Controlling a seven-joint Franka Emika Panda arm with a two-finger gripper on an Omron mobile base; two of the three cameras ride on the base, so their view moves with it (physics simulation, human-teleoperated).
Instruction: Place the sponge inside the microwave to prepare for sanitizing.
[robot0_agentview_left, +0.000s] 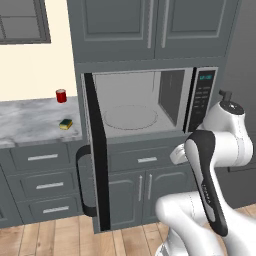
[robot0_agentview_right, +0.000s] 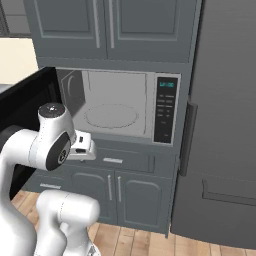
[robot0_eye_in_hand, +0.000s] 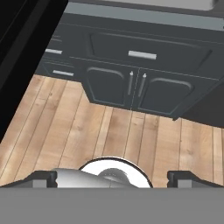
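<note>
I see the microwave (robot0_agentview_left: 145, 102) with its door (robot0_agentview_left: 96, 150) swung fully open toward me, exposing the light grey interior and the round turntable (robot0_agentview_left: 131, 116); the sponge (robot0_agentview_left: 66, 123) lies on the marble counter (robot0_agentview_left: 30, 125) to the left of the oven, near the counter's front edge, with a small red can (robot0_agentview_left: 61, 95) farther back by the wall. My claw (robot0_eye_in_hand: 112, 177) is spread wide and grasps nothing, its fingertips (robot0_eye_in_hand: 41, 178) pointing down at the wooden floor (robot0_eye_in_hand: 87, 131) before the lower cabinets (robot0_eye_in_hand: 131, 83).

Sponge (robot0_agentview_left: 66, 123) on counter; microwave (robot0_agentview_left: 150, 102) open.
</note>
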